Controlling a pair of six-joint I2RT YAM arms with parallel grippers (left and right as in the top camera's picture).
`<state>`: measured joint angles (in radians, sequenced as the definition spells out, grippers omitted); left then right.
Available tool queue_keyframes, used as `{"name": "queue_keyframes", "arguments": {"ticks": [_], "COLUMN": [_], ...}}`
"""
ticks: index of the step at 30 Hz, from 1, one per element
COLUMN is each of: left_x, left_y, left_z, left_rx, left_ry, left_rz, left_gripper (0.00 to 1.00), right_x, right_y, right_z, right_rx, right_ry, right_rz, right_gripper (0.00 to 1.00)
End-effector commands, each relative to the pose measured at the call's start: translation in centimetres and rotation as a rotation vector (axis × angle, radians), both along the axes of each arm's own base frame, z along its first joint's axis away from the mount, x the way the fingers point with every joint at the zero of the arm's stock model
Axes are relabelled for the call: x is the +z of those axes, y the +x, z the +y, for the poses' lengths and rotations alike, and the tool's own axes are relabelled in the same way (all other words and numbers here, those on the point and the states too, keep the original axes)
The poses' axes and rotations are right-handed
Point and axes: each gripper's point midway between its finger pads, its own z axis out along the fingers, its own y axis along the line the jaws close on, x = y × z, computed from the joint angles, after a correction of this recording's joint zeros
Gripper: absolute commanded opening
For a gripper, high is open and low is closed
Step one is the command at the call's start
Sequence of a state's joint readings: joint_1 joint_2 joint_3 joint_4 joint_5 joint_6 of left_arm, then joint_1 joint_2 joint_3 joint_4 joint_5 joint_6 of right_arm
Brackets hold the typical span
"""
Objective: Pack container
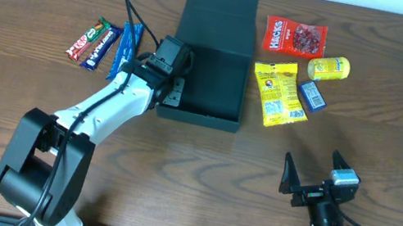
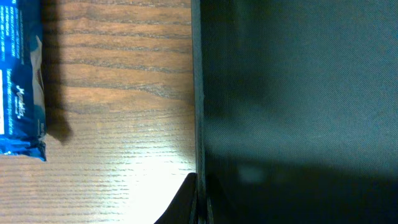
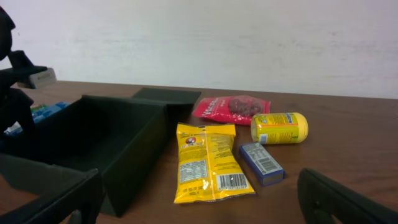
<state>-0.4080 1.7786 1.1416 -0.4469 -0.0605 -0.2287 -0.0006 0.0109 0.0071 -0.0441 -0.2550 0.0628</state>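
Container (image 1: pixel 211 81), dark teal, matte, lid (image 1: pixel 218 16) open

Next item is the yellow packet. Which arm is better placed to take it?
Right. The right gripper is open and free, and the yellow packet lies on that same side, ahead in its wrist view. The left gripper sits at the left wall of the container, across from the packet.

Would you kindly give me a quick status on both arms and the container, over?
Left gripper at container left wall, jaws shut. Right gripper open, empty. Container open, nothing inside; snacks lie outside, both sides.
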Motion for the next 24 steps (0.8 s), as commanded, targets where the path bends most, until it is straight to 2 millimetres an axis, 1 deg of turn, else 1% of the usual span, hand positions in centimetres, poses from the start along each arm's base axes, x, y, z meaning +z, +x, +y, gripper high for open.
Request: {"name": "queue_keyframes", "arguments": {"ticks": [1, 6, 7, 8, 9, 10, 14, 16, 18, 21, 24], "left_x": [-0.2, -0.3, -0.4, -0.4, -0.4, -0.5, -0.7, -0.7, -0.5, 0.1, 0.5], "left_y": [-0.2, -0.5, -0.6, -0.7, -0.8, -0.9, -1.5, -1.6, -1.6, -1.6, -1.7], "left_z": [0.2, 0.4, 0.3, 0.3, 0.3, 0.1, -0.3, -0.2, -0.2, -0.8, -1.1], "left_rx": [0.019, 0.021, 0.019, 0.021, 0.020, 0.016, 0.024, 0.025, 0.027, 0.015, 0.007], "left_ry": [0.016, 0.029, 0.025, 0.023, 0.021, 0.011, -0.020, -0.018, -0.021, -0.054, -0.076], "left_rz": [0.016, 0.029, 0.033, 0.036, 0.042, 0.049, 0.078, 0.083, 0.080, 0.076, 0.076], "left_gripper": [0.06, 0.06, 0.10, 0.22, 0.29, 0.31, 0.59, 0.65, 0.65, 0.63, 0.58], "right_x": [-0.1, -0.1, -0.1, -0.1, -0.1, -0.1, -0.1, -0.1, -0.1, -0.1, 0.3], "right_y": [0.0, 0.0, 0.0, 0.0, 0.0, 0.0, 0.0, 0.0, 0.0, 0.0, -0.1], "right_z": [-0.1, -0.1, -0.1, -0.1, -0.1, -0.1, -0.1, -0.1, -0.1, -0.1, 0.2], "right_rx": [-0.002, -0.002, -0.002, -0.002, -0.002, -0.002, -0.003, -0.002, -0.002, -0.002, 0.013], "right_ry": [-0.012, -0.012, -0.012, -0.012, -0.012, -0.012, -0.012, -0.012, -0.012, -0.012, -0.010], "right_rz": [-0.002, -0.002, -0.002, -0.002, -0.002, -0.001, -0.001, -0.002, -0.001, -0.001, -0.016], "right_gripper": [0.99, 0.99, 0.99, 0.99, 0.99, 0.99, 0.99, 0.99, 0.99, 0.99, 0.99]}}
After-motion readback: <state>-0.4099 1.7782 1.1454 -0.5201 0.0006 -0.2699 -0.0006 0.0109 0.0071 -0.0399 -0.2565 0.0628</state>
